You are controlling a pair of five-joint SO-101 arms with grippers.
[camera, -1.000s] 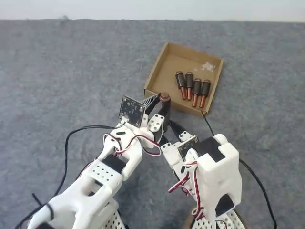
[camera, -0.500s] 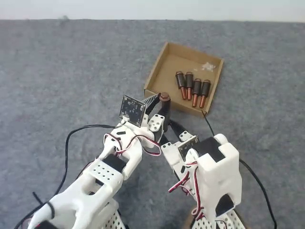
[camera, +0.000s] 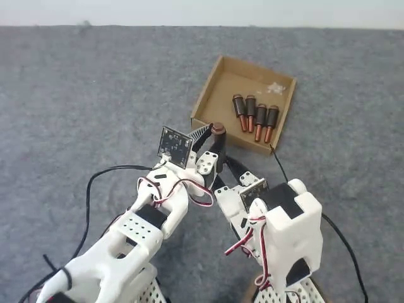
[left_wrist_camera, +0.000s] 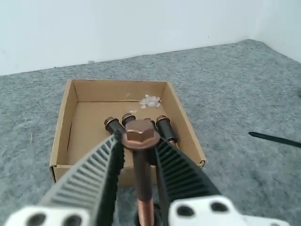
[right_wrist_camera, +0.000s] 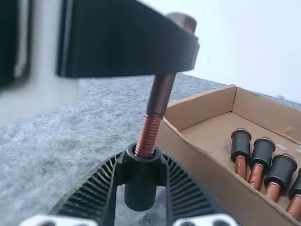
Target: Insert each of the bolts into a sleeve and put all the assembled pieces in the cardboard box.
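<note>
My left gripper is shut on a copper bolt just under its hex head, holding it upright near the cardboard box. My right gripper sits directly below, shut on a black sleeve. The bolt has its threaded tip inside the sleeve's mouth. From above, the bolt head shows at the box's near corner, between the left gripper and the right gripper. Several assembled pieces lie side by side inside the box.
The box stands open on grey carpet, its near wall close beside the held parts. A few white crumbs lie in its far corner. A black cable loops beside the left arm; another trails near the right.
The right arm has risen slightly. The left arm and the bolt have stayed put.
</note>
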